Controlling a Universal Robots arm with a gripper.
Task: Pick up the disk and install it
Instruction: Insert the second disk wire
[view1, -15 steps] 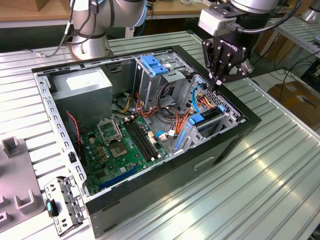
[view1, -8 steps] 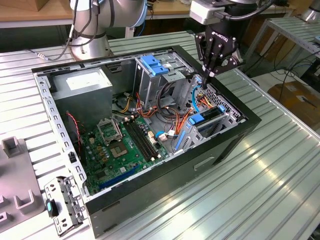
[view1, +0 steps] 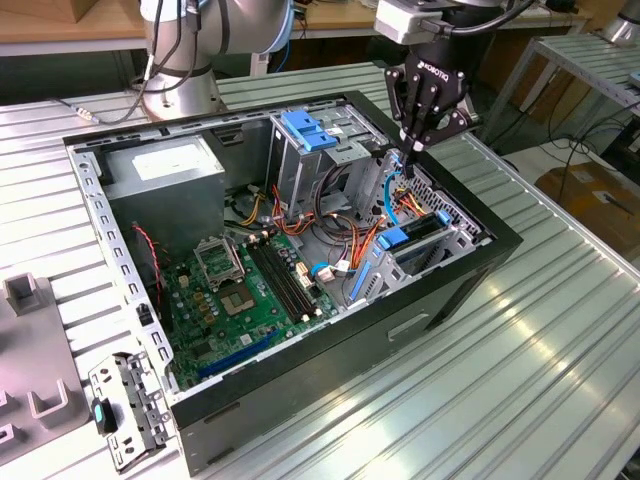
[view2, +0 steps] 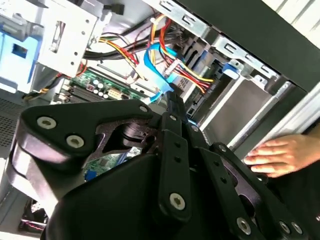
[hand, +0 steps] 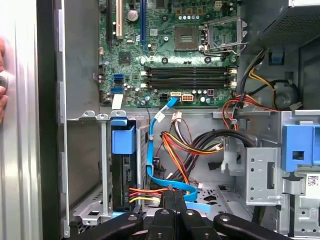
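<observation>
The disk (view1: 420, 232) stands on edge in the drive bay at the corner of the open computer case on the exterior view's right. It shows a dark edge and a light blue plastic bracket (hand: 123, 139). My gripper (view1: 410, 150) hangs just above and behind that bay, pointing down into the case. Its fingers are shut together in both wrist views (hand: 173, 194) (view2: 174, 102), and a flat blue cable looks pinched between them. The cable (hand: 165, 180) runs on beyond the fingertips. The disk (hand: 123, 172) sits beside the gripper, apart from it.
The black case (view1: 450, 300) lies open on a ribbed metal table (view1: 560, 380). Inside are a green motherboard (view1: 250, 290), a grey power supply (view1: 165, 175), a tall grey cage with a blue top (view1: 305, 130) and bundles of orange, red and yellow wires (hand: 192, 145). A person's hand (view2: 280, 155) rests outside the case wall.
</observation>
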